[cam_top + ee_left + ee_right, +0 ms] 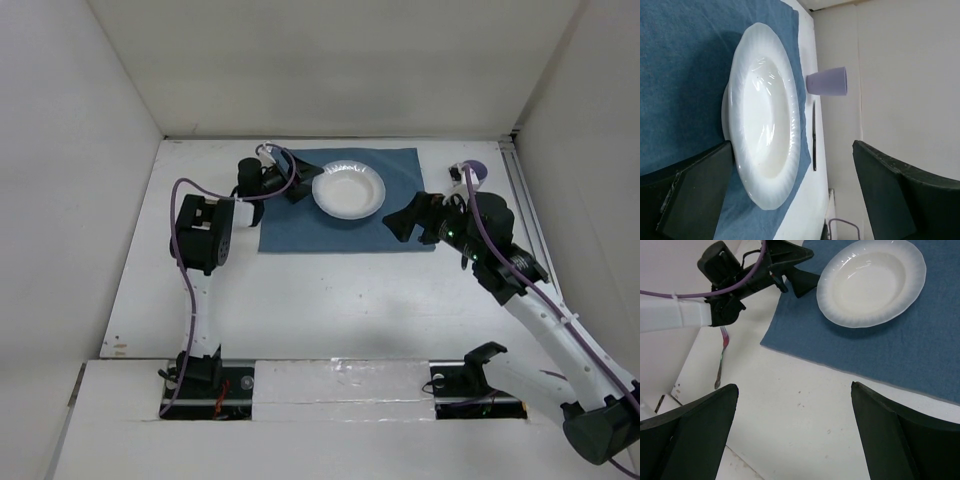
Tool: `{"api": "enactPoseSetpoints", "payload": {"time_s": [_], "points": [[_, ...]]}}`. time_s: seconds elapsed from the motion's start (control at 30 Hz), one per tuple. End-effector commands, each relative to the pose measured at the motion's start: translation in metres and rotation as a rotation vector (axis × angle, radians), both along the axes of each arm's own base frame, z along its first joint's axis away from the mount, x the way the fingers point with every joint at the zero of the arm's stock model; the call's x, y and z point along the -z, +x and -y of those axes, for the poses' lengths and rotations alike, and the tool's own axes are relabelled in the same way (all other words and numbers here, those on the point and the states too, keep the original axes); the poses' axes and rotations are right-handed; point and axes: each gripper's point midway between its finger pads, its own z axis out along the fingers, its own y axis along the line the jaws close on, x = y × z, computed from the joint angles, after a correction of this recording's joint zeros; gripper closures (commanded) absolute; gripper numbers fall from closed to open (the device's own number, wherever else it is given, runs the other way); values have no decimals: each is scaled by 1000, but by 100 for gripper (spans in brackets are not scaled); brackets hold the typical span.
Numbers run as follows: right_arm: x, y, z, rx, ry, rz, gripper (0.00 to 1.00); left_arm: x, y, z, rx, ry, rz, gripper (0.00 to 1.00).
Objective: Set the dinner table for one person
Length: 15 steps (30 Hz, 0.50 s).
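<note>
Beside the plate (765, 135), the left fingers (695, 192) stand spread over the placemat (685, 65).

Bright, even overhead light; soft shadows lie on the counter (330, 300). Glare streaks the plate (765, 115) (left wrist view). The right claw (794, 400) looms dark, slightly blurred.

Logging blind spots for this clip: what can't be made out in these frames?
- Top view: purple cup, mostly hidden behind the right arm.
- Right wrist view: a utensil, partly under the left arm; too small to tell fork from spoon.
- Left wrist view: thin dark utensil beyond the plate, seen edge-on; type unclear.
</note>
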Motion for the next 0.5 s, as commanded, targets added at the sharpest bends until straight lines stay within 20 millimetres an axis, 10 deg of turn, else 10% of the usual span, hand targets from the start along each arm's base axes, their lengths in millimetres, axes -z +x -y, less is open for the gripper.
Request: {"api": "enactPoseSetpoints", "payload": {"time_s": [0.0,0.37,0.47], "points": [[-16,0,-1,-13,20,55,0,-28,-2,-9,-64,78,53,0],[-11,47,14,148,15,-8,0,-3,2,-46,-234,372,-176,0],[-18,70,34,268,-25,-6,0,-23,2,-62,-301,452,-159,0]]}}
